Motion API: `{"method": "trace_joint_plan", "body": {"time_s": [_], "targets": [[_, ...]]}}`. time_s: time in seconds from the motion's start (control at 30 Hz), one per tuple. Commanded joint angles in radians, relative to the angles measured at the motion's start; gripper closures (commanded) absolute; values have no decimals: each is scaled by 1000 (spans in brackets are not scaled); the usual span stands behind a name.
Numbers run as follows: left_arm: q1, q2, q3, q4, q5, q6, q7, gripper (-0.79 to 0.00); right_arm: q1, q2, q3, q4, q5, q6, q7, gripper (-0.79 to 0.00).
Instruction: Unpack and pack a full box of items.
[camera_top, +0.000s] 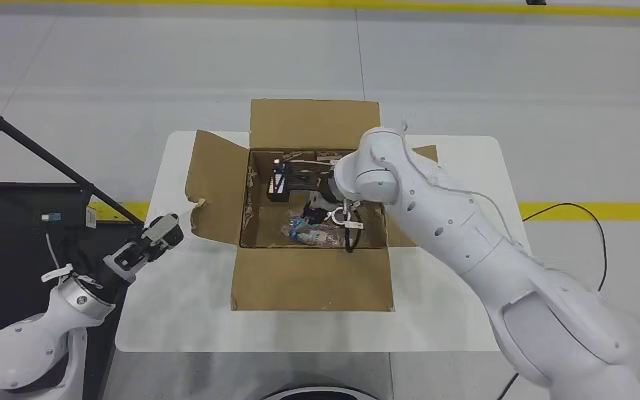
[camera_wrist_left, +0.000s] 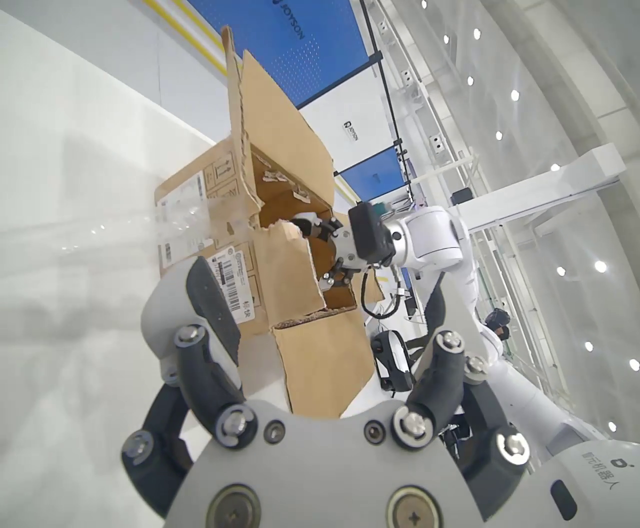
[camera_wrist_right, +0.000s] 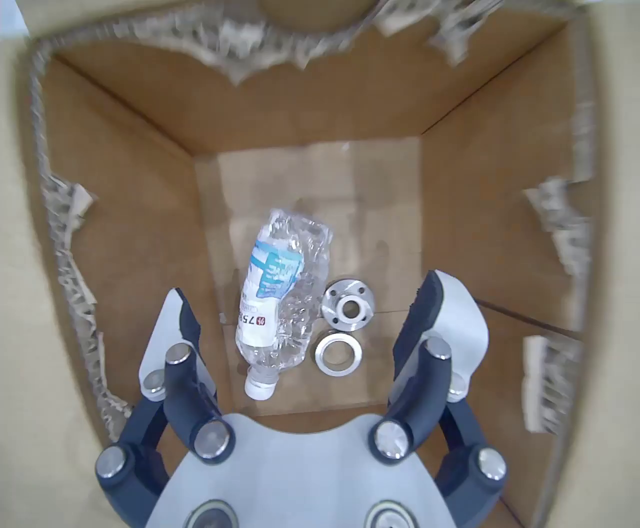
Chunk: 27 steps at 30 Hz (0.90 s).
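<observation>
The jaws of your right arm (camera_top: 440, 225) stood wide apart and empty inside the box (camera_wrist_right: 505, 210), above its floor. Below them lay a crushed plastic bottle (camera_wrist_right: 280, 300) on its side, cap end toward the wrist. Just beside the bottle sat a flanged metal disc (camera_wrist_right: 348, 305) and a plain metal ring (camera_wrist_right: 338, 354), close together and both flat on the cardboard.

The step in hand appeared to be packing, with the right jaws just opened to let an item go.
- To take the bottle back out, you would have centred the jaws across the labelled body, not the neck.
- The crushed wall would probably give, so a gentle close would have been advisable.
- The fingertip on the disc side would have needed to drop between bottle and disc without touching either metal part.

The jaws of your left arm (camera_top: 70, 300) were also wide and held nothing. They hung over the table (camera_top: 450, 320) near the box's left flap (camera_top: 215, 195).

Obstructions were as follows.
- The box walls stood close around the right wrist.
- The rim was torn and ragged.
- A wrist cable (camera_wrist_left: 364, 300) hung into the opening and could have snagged on withdrawal.
</observation>
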Motion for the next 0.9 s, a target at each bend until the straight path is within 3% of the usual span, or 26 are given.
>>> {"method": "trace_joint_plan", "body": {"time_s": [0.0,0.23,0.47,0.63,0.87], "targets": [[3,2,14,-6,8,-8,-6,-785,-36,33,62,-92,-16,24,1,-785],[-3,7,71,-31,10,4,-6,-785,-249,147,340,-438,-39,80,-14,-785],[-24,12,127,-43,39,12,2,-785,-473,216,605,-718,-2,131,-20,-785],[-37,16,164,-67,52,12,2,-785,-613,246,780,-819,69,185,-47,-785],[-78,22,254,-64,104,34,-5,-785,-763,275,980,-817,268,182,-73,-785]]}}
